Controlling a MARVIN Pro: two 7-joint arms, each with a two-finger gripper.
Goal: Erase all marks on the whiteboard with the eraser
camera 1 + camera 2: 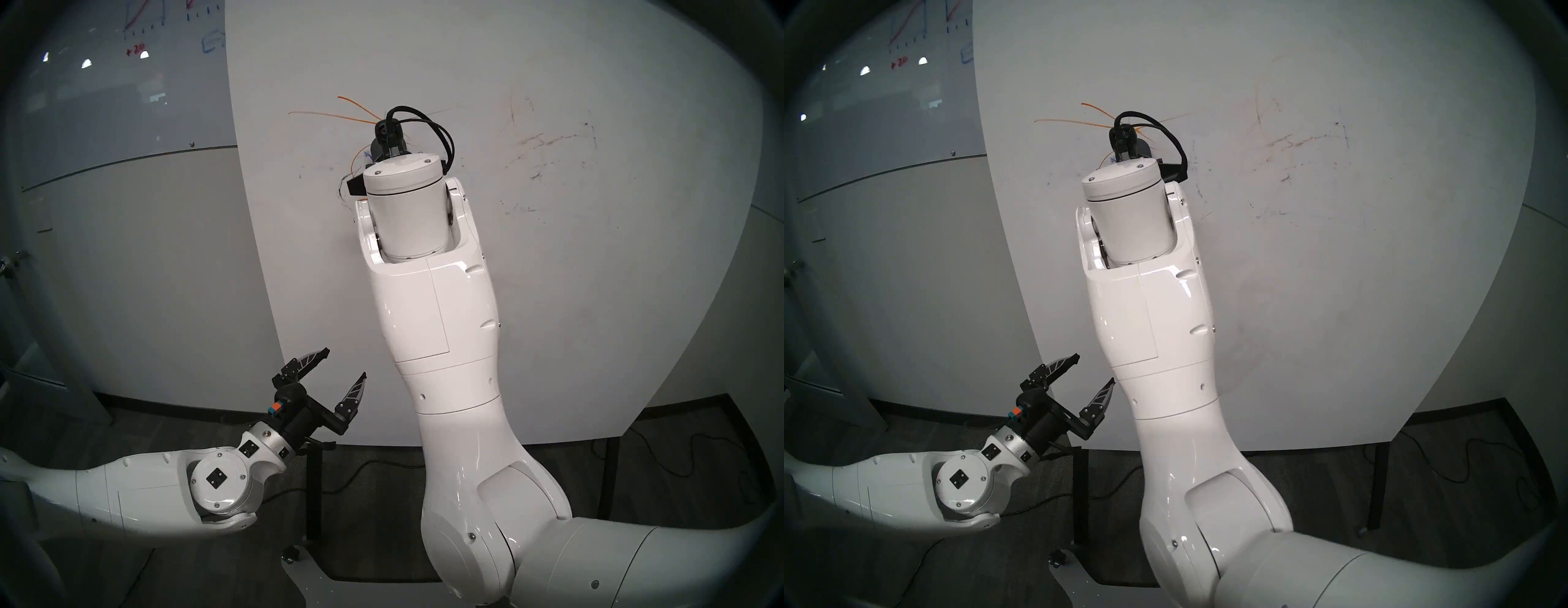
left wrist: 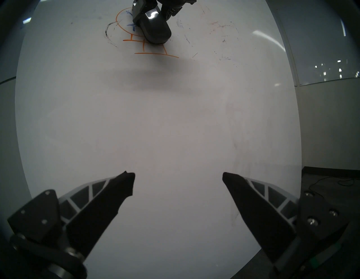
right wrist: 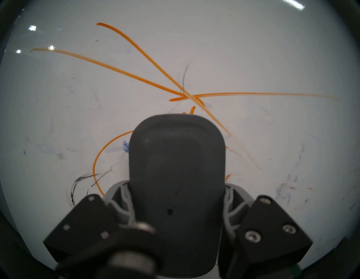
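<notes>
From my seat the right tool [image 3: 176, 202] is clenched on the eraser [image 3: 176, 175], its two fingers pinching the pad's long flanks. In the right wrist view the eraser's long axis runs from 6 to 12 o'clock, its rounded nose pointing at 12 toward the crossing of the orange lines [image 3: 187, 95]; its near end is cut off behind the tool body. It sits against the whiteboard [image 2: 155, 126] over the middle of the orange drawing, and in the left wrist view it lies at 12 o'clock, covering most of the blue figure [image 2: 132, 26]. A black scribble [image 3: 76, 187] shows at 8 o'clock of the pad. From the head camera the right forearm hides most of the eraser and the lower part of the drawing. Faint reddish smudges [image 1: 547, 140] at 2 o'clock are hard to make out. The left tool [image 1: 343, 369] hangs low with fingers spread wide, holding nothing.
</notes>
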